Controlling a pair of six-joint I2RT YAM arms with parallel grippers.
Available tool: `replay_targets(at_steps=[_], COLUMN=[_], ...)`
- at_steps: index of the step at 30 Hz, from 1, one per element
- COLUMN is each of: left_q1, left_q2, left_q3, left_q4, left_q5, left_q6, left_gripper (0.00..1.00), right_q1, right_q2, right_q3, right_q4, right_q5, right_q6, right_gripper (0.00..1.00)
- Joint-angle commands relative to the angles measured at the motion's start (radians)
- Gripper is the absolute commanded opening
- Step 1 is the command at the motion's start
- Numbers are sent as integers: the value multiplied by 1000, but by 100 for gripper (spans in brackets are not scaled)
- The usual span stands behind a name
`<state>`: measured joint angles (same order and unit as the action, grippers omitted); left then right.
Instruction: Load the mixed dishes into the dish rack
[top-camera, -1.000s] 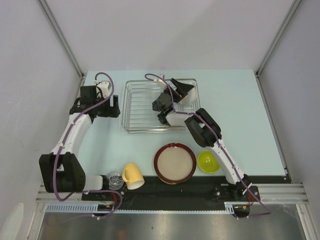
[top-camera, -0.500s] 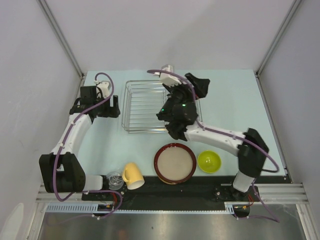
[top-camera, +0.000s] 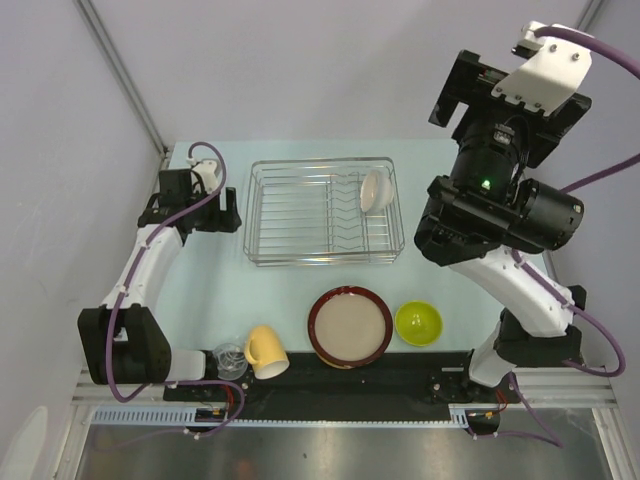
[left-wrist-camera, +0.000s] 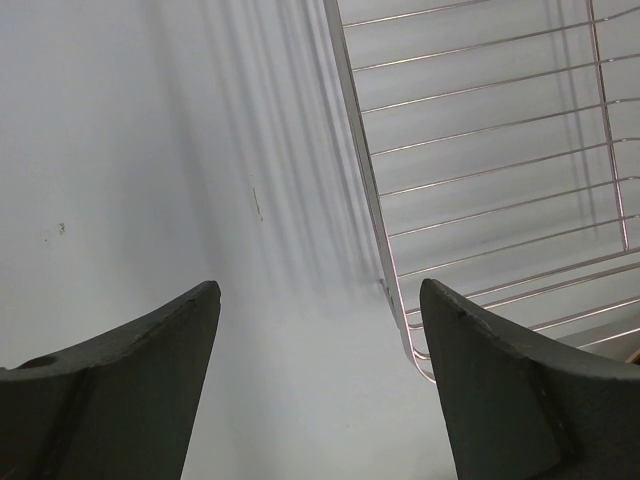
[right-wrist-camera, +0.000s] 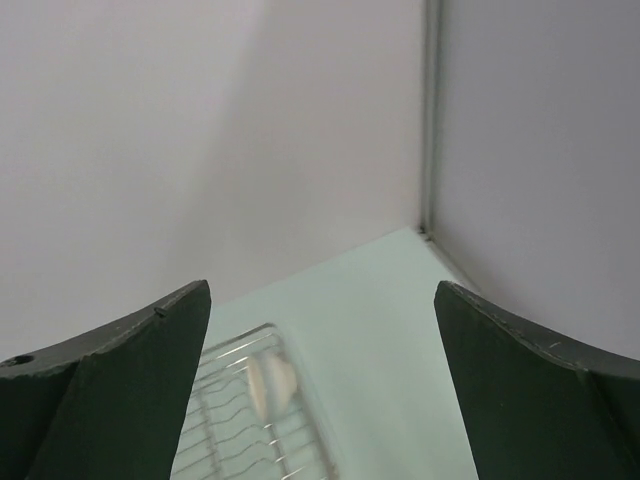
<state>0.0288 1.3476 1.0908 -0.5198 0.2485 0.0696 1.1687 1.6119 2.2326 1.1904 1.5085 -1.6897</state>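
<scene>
Pale green table (top-camera: 230, 290), grey walls behind. Left gripper (left-wrist-camera: 318, 300) just left of dish rack (top-camera: 290, 210): fingers spread wide, nothing held. Clear glass (top-camera: 228, 357) and yellow mug (top-camera: 264, 350) side by side, well in front of rack's left corner. Red-rimmed plate (top-camera: 349, 327) in front of rack. White bowl (top-camera: 375, 190) on edge inside rack, right rear. Lime-green bowl (top-camera: 417, 322) off rack's front right corner. Right gripper (right-wrist-camera: 320, 300) high up, right of rack: wide open, empty.

wide-spread, empty end effector (right-wrist-camera: 322, 290) high up to the right of the dish rack (right-wrist-camera: 222, 425), white bowl (right-wrist-camera: 268, 385) inside it
</scene>
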Motion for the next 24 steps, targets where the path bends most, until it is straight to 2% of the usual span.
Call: replay_targets(at_steps=[1, 2, 3, 4, 6, 7, 8, 9, 10, 11, 12, 13, 15, 17, 19, 21, 24], left_q1=[6, 6, 6, 6, 6, 6, 8, 10, 10, 8, 8, 8, 10, 10, 8, 8, 10], left_q2=[-5, -2, -4, -8, -21, -33, -36, -38, -38, -39, -39, -42, -50, -47, -42, -41, -50], left_q3=[52, 57, 60, 63, 58, 52, 41, 37, 37, 29, 27, 23, 9, 6, 6, 4, -8], left_q4=[-11, -14, -17, -26, -26, -20, -19, -14, -17, -19, -19, -17, -8, 0, -5, -8, 0], left_q5=[18, 18, 20, 20, 28, 28, 26, 20, 18, 15, 14, 11, 6, -2, -5, -3, -2], left_q6=[-11, -11, -14, -16, -13, -7, -2, 1, 4, 6, 10, 16, 22, 27, 26, 24, 21], left_gripper=[86, 86, 86, 86, 86, 86, 86, 86, 86, 86, 86, 86, 86, 86, 86, 86, 86], right_q1=[-5, -64, -126, -174, -314, -399, -599, -694, -731, -722, -646, -638, -705, -705, -621, -561, -512], right_q2=[45, 61, 74, 80, 140, 161, 181, 169, 116, 33, -173, -238, -294, -338, -400, -421, -457], right_q3=[230, 378, 404, 394, 413, 438, 400, 322, 164, -14, -376, -477, -607, -703, -816, -859, -962], right_q4=[-764, -1297, -1392, -1443, -1773, -1965, -2275, -2371, -2369, -2279, -2160, -2095, -2179, -2290, -2354, -2408, -2503], right_q5=[-122, -214, -282, -356, -445, -687, -841, -961, -1013, -958, -900, -895, -953, -987, -961, -932, -944], right_q6=[888, 1105, 1245, 1301, 1569, 1720, 2056, 2160, 2212, 2199, 2173, 2196, 2301, 2355, 2446, 2516, 2660], right_gripper=[100, 100, 100, 100, 100, 100, 100, 97, 93, 93, 94, 96, 96, 99, 100, 100, 99])
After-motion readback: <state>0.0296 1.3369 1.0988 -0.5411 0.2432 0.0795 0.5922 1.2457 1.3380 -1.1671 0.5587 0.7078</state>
